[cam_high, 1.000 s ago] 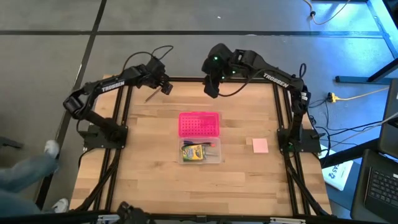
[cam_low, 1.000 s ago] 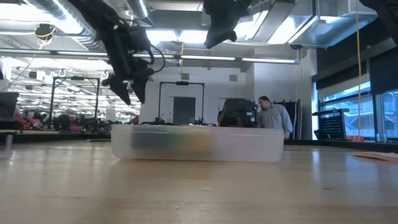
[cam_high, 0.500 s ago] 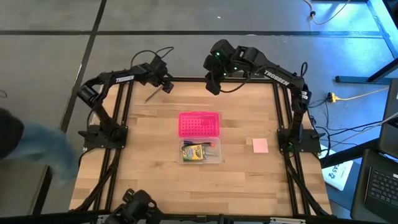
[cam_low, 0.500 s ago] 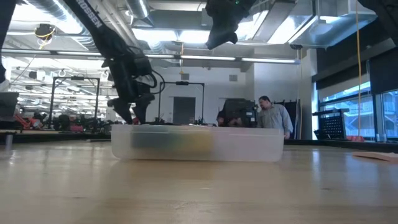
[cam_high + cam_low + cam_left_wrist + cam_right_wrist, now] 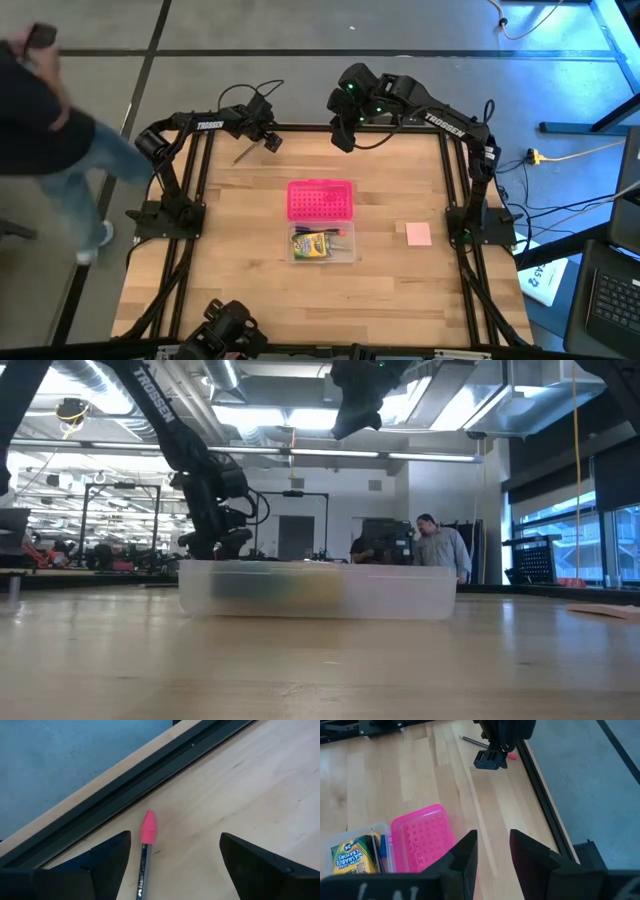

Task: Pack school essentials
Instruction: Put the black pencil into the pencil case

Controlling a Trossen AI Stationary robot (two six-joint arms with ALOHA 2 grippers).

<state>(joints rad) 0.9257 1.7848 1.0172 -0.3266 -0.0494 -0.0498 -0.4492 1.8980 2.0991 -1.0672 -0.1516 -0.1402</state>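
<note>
Now the left gripper (image 5: 172, 862), jaws wide, hovers over the pencil (image 5: 143, 862) at the counter's (image 5: 250, 260) far-left edge; closing comes next.

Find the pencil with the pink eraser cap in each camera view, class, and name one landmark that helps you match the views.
High view: pencil lies near the table's far left edge, under the left gripper.
Low view: not discernible.
Left wrist view: pencil between the open fingers.
Right wrist view: pencil behind the left gripper.
Landmark: the black table rail.
</note>
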